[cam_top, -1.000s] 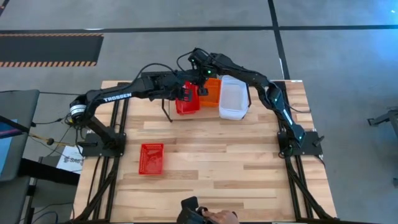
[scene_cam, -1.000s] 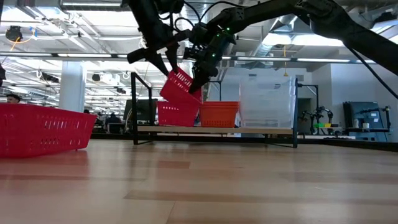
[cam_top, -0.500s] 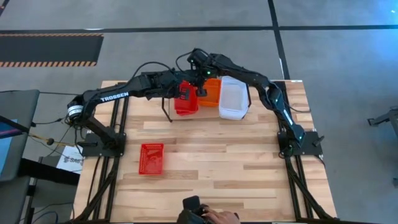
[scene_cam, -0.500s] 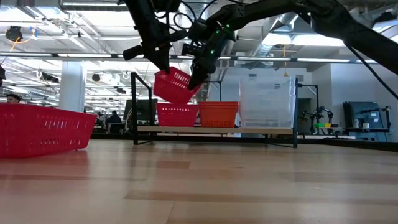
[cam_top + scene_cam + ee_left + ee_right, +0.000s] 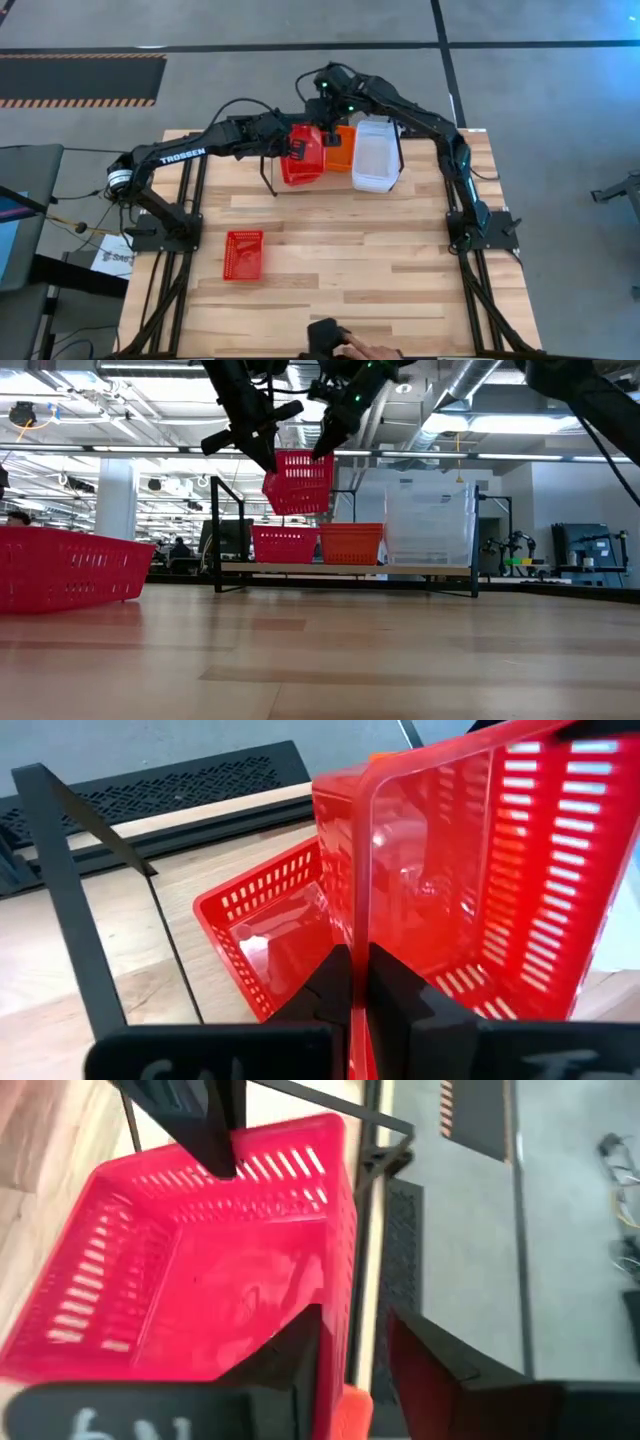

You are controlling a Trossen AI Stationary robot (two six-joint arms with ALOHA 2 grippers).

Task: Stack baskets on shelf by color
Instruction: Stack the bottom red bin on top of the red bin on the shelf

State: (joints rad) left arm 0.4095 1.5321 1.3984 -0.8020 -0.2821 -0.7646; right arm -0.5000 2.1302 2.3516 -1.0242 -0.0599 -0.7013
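I had both arms on the red plastic mesh basket (image 5: 297, 483), and over the last second it had come up from a nose-down tilt against the shelf to hang level, clear above the red basket already seated (image 5: 285, 544) on the low black wire shelf (image 5: 345, 569). To me that meant it was squared up and ready to be lowered into its twin. The left gripper (image 5: 358, 982) was clamped on one wall, fingers pinched tight. The right gripper (image 5: 352, 1342) straddled the adjoining rim, jaws slightly parted around it. The held basket looked shallow and slotted, open side up. Beside the seated red sat an orange mesh basket (image 5: 352, 543), then a clear translucent basket (image 5: 429, 526); another red basket (image 5: 243, 253) waited on the wooden table (image 5: 400, 260).
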